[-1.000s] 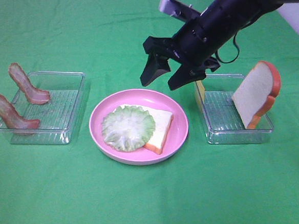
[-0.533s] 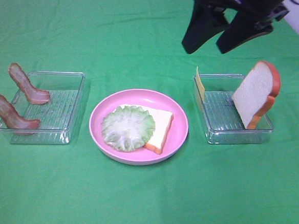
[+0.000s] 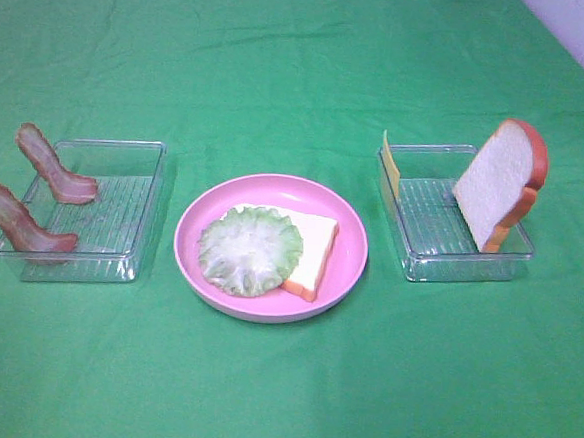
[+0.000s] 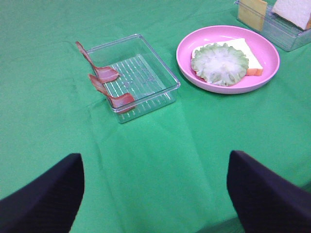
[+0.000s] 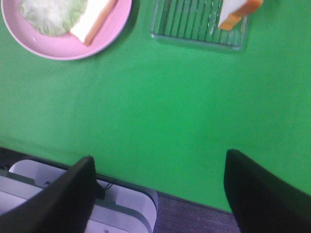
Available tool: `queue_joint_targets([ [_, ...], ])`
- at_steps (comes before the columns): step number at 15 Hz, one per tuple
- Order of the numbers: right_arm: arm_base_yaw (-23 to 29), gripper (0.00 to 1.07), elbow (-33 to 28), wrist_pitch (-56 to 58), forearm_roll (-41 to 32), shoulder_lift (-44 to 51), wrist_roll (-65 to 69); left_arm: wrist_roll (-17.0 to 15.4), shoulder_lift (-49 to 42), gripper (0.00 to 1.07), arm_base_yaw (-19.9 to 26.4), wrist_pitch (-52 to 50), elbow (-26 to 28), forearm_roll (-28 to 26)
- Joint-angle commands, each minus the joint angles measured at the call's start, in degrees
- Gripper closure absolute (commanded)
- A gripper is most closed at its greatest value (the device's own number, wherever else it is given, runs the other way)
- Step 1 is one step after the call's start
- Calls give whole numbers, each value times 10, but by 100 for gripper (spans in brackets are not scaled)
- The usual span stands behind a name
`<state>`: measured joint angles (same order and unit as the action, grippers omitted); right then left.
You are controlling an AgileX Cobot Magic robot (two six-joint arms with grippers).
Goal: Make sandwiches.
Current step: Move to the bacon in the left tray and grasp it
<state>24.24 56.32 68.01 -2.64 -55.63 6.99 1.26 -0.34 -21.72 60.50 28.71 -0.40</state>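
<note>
Both end effectors are off the food now. A second ago the right arm hung over the far side of the pink plate (image 3: 355, 249) with its fingers spread. It has since pulled back out of the overhead view, leaving only a dark sliver at the frame edge.

- Right end effector (image 5: 158, 160): fingers apart, empty, over the table (image 3: 279, 399) edge, well clear of the plate.
- Left end effector (image 4: 153, 160): fingers apart, empty, also well apart from the plate.

My read is that this is a retreat after placing the lettuce, so the left arm's bacon pick looks next.

State, big to small:
- Plate: unmoved, mid-table.
- Left tray (image 3: 112, 216) and right tray (image 3: 432, 224): one on each side of the plate, not touching it.
- Base bread slice (image 3: 315, 251): flat on the plate.
- Second bread slice (image 3: 500, 183): leaning upright in the right tray, on the end away from the plate.
- Lettuce (image 3: 250, 249): on the base slice, overhanging its edge toward the left tray.
- Bacon strips (image 3: 50, 167): two, draped over the left tray's wall farthest from the plate.
- Cheese (image 3: 390, 166): on edge in the right tray's plate-side far corner.

The sandwich looks roughly two layers in, with bacon, cheese and the top slice still to go.

No brands, labels or readable writing anywhere.
</note>
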Motion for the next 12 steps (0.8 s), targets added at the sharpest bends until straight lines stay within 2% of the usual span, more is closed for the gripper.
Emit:
queue_joint_targets([
  [1,-1,37,-64,17,6,78,6,-4,-10,30,-2,-6,-1,1],
  [6,-1,37,-208,30,6,319,-20,-4,-10,30,-2,-6,-1,1],
  [10,-1,37,-250,1,1,465,-80,-5,-9,30,-2,-7,-1,4],
  [11,-1,37,-253,-26,1,524,-88,-9,14,30,-2,-9,2,4],
  [12,-1,37,-254,-34,2,541,-94,-22,39,30,-2,-19,10,4],
])
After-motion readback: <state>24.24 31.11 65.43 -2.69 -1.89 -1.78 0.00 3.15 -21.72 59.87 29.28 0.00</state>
